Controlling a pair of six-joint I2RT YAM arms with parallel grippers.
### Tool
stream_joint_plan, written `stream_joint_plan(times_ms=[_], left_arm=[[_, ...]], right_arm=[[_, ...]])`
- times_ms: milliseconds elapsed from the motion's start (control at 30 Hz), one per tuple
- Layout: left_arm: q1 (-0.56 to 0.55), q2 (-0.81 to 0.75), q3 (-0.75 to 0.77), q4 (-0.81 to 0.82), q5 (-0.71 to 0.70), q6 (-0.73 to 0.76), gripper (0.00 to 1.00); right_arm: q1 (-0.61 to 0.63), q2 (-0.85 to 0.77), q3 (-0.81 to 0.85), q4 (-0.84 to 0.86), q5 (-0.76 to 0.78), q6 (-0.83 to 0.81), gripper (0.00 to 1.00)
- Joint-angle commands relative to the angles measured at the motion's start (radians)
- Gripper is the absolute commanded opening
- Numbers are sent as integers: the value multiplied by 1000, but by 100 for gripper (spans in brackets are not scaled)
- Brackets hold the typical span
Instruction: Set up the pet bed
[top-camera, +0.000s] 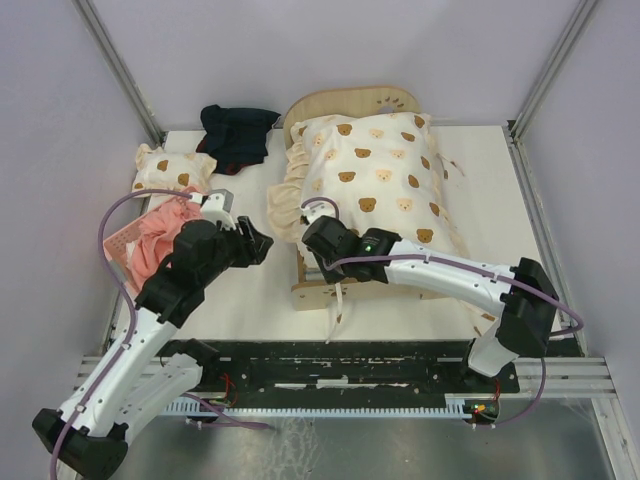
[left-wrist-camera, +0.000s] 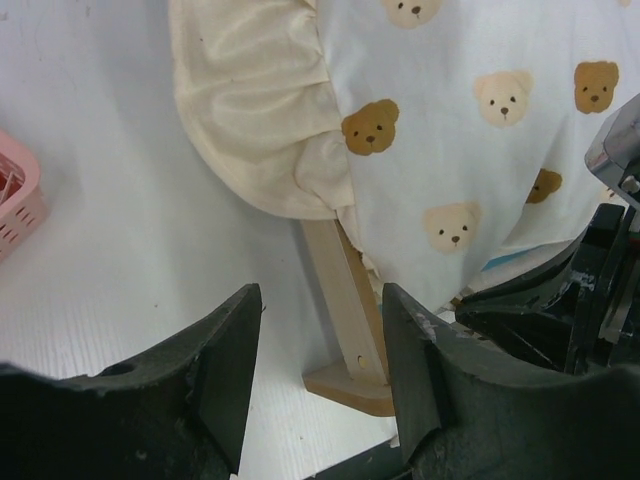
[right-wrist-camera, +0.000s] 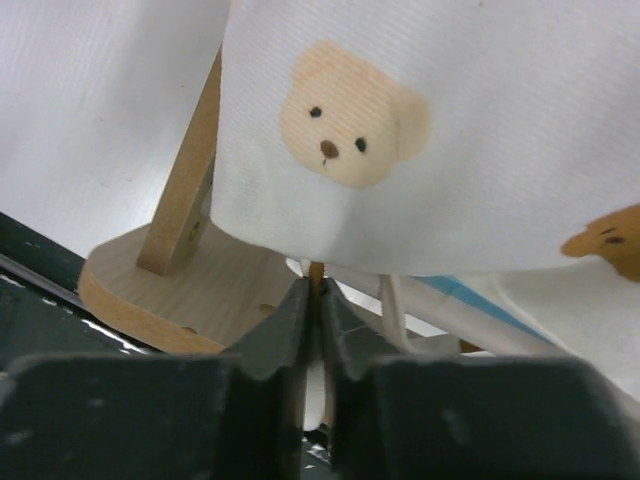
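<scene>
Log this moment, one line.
left gripper open, empty | right gripper closed at foot of light plywood pet bed | cream bear-print quilt draped over it

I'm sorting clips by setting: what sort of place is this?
Probably a robot lab cell: aluminium frame posts against blank walls, a black base plate edging the white table, and a small plywood pet bed as prop.

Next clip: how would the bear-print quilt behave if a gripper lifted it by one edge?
Likely floppy: the quilt drapes over the bed frame and its frill hangs in folds, so it should sag. It is probably light for its size, being soft cloth. It may snag on the frame rather than slide off.
</scene>
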Motion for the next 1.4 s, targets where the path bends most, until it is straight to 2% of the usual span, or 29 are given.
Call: stream_joint_plan(times_ms=[0,300,500,667,867,1000,1233,1367], left_arm=[[0,-6,-33,112,73,79,57],[-1,8,-125,297,265,130,55],[-12,10,-129,362,339,156,55],[-27,-17,-178,462,415,120,59],[-41,34,-148,403,316,166,60],[-54,66,-139,395,331,155,59],[-146,86,-208,489,241,91,59],[-196,133,-198,523,184,85,59]], right_arm=[[1,-31,41,11,36,2,4],[-5,-245,6,179,64,-42,2],[-10,-278,8,244,35,4,2],[-22,-295,-20,324,44,75,2],[-42,-300,-8,352,43,84,2],[-45,-301,-13,342,43,76,2],[-80,-330,-26,334,75,50,2],[-94,-339,-34,334,53,51,2]])
